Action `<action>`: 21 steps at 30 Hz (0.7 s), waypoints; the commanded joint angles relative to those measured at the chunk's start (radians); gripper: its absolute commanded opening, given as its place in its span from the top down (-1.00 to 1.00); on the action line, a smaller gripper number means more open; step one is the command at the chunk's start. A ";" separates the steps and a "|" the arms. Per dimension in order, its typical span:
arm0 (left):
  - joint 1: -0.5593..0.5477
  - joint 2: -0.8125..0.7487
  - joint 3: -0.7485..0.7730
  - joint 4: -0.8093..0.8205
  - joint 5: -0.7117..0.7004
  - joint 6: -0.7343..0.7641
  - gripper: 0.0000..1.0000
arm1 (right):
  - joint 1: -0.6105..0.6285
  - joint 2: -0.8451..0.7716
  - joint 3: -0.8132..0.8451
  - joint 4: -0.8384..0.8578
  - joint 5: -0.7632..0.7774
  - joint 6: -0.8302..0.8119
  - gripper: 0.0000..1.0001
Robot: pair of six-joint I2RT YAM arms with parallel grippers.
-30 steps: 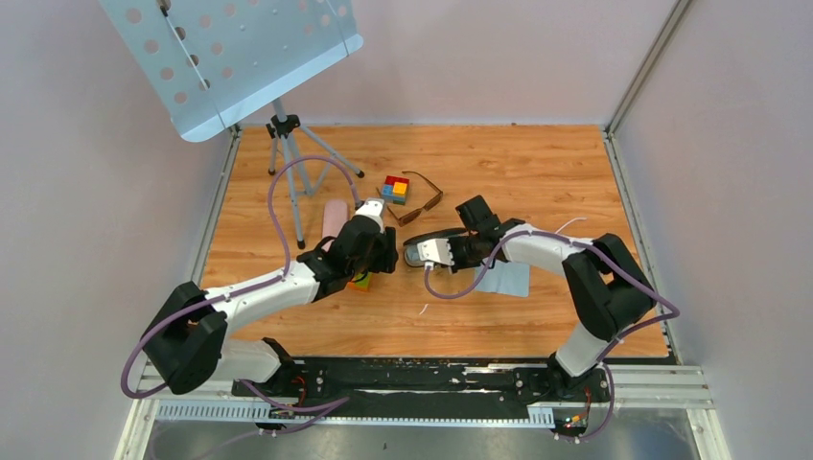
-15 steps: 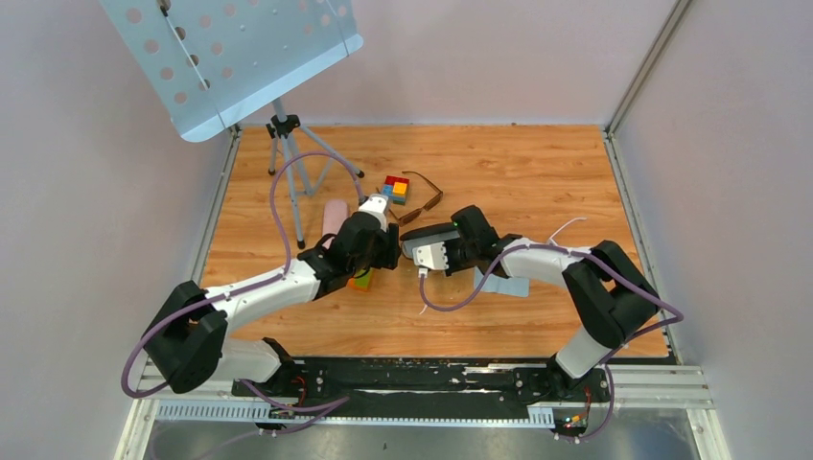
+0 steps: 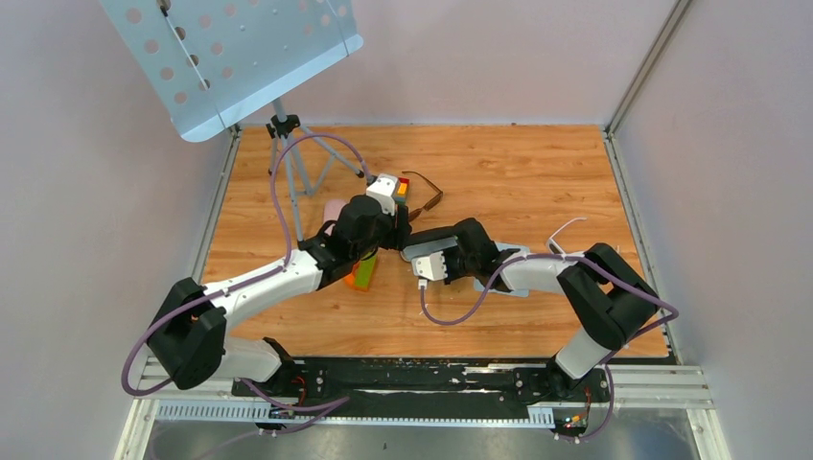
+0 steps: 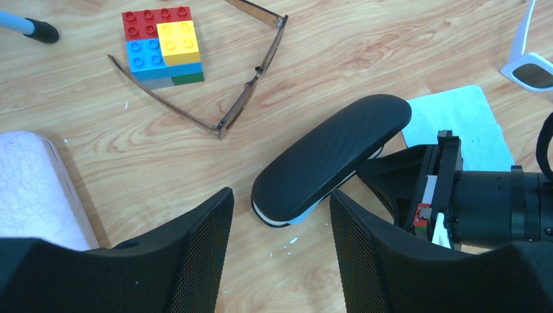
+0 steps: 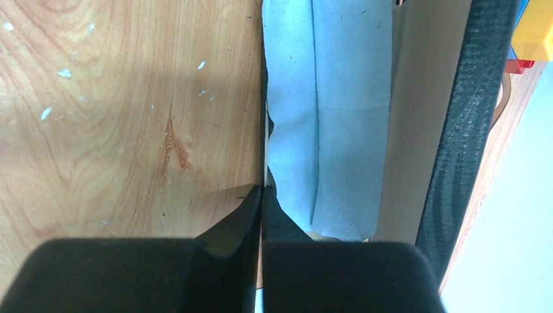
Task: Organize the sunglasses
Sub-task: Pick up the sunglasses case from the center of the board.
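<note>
the worktop (image 4: 391, 39) is orange-brown wood with darker grain and small white flecks. the sunglasses (image 4: 251, 98) have a thin, dark-brown frame. the toy brick block (image 4: 161, 45) shows red, yellow and blue studded squares over grey and green. the glasses case (image 4: 332, 153) is black with a fine woven texture and a white rim. the cloth (image 4: 456, 120) is pale blue. the second case (image 4: 29, 189) is pink with a faint crackle. the left gripper (image 4: 280, 205) has black, mesh-patterned fingers (image 4: 202, 254).
</note>
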 commanded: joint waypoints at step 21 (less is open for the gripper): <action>0.009 0.123 0.105 -0.161 0.269 0.421 -0.19 | 0.009 0.031 -0.004 0.038 0.009 0.003 1.00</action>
